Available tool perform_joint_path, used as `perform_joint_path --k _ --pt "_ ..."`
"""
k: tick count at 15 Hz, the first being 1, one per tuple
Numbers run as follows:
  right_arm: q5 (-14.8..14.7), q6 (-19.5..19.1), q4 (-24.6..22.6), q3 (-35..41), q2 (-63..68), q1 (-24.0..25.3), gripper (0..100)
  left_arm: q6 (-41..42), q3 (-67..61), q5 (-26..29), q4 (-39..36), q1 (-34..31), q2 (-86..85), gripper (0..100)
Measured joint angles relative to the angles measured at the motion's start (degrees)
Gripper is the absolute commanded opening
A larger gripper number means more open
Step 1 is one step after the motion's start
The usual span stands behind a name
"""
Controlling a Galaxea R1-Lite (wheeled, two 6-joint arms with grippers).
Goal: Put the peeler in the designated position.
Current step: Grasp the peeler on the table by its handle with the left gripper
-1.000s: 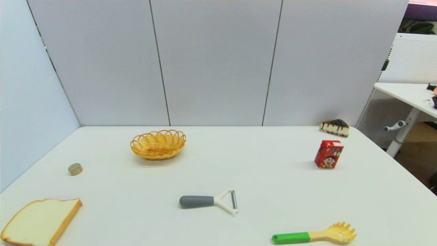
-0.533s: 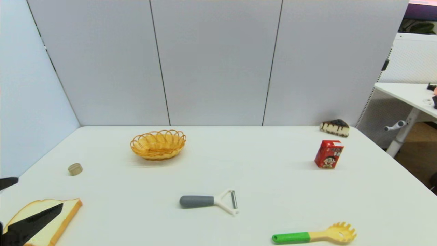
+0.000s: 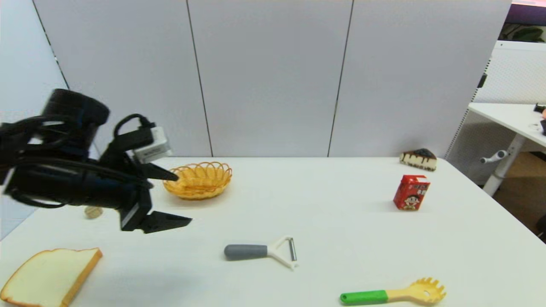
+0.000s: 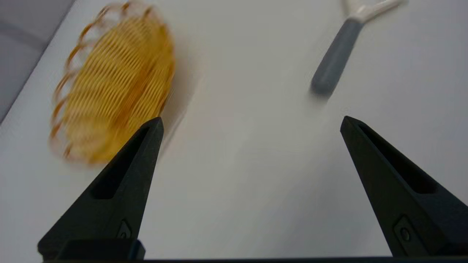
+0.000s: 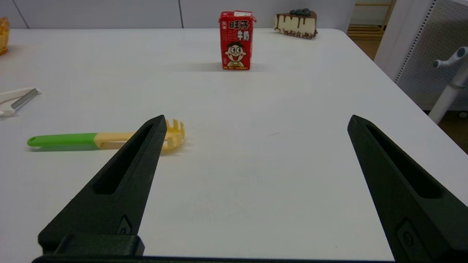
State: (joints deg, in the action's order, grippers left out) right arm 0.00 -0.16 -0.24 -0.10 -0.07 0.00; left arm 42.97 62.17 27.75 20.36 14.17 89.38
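- A slice of bread [image 3: 49, 277] is lying flat at the near left corner of the table [image 3: 341, 221].
- A small tan round piece [image 3: 93, 212] is sitting farther back on the left, partly hidden behind the arm.
- The left gripper [image 3: 177, 198] is hanging in the air over the left part of the table, pointing toward the middle, its jaws spread wide apart and holding nothing.
- One of its fingers [image 3: 164, 172] is showing in front of the near rim of the basket [image 3: 198, 180]; the other finger is pointing out over bare tabletop.
- The basket is sitting toward the back, left of centre, with nothing showing inside it.
- The peeler [image 3: 261, 250] is lying flat on the table near the front, about centre, its grey handle pointing left and its white fork with the blade pointing right. It is resting apart from the left gripper, to the right of its fingertips and nearer the front edge.
- A pasta spoon [image 3: 392, 294] with a green handle is lying near the front edge, right of the peeler and well apart from it.
- A red drink carton [image 3: 410, 192] is standing upright on the right side.
- A slice of cake [image 3: 419, 159] is sitting behind the carton, at the back right corner.
- The right gripper [image 5: 252, 122] is waiting low over the near right part of the table, jaws wide apart and empty, with the spoon's head just beyond one finger.
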Motion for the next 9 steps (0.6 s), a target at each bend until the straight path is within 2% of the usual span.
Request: perform_joint_path --k 4,9 --pt "0.00 0.00 0.02 0.00 0.00 0.00 100 1.76 7.59 4.50 -1.32 10.50 13.79 100" --pt "0.00 0.00 0.02 0.00 0.00 0.00 100 1.57 8.50 5.46 -3.46 15.96 22.44 100"
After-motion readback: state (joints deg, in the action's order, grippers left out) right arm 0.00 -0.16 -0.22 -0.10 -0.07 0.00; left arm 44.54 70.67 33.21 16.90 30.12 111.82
